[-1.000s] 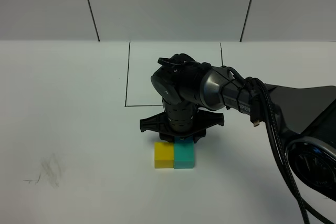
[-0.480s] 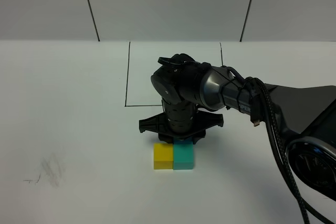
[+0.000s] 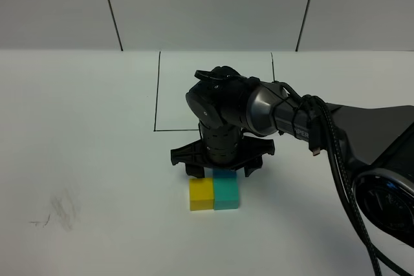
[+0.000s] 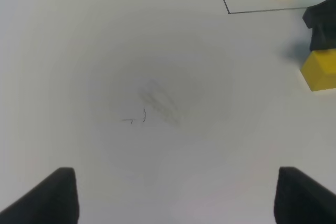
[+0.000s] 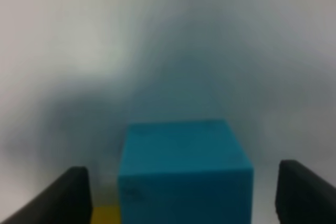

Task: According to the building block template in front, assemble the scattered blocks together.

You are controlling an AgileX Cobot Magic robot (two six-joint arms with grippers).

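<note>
**Blue cube set behind teal, jaws spread**

Blue cube (image 5: pixel 184 169) is seen resting behind the teal cube (image 3: pixel 226 193), beside the yellow cube (image 3: pixel 201 193). The right gripper (image 3: pixel 221 165) is spread wide around it. A straight lift clear is called for; the left gripper (image 4: pixel 173 195) is held wide, empty.

The right arm (image 3: pixel 259 111) is glossy black with a rounded, barrel-like wrist housing, a grey metallic forearm section carrying partly hidden white lettering, black cables running along it to a bulky base, and a wide black end effector (image 3: pixel 220 167) with flat, matte black fingers (image 5: pixel 71 192).
</note>
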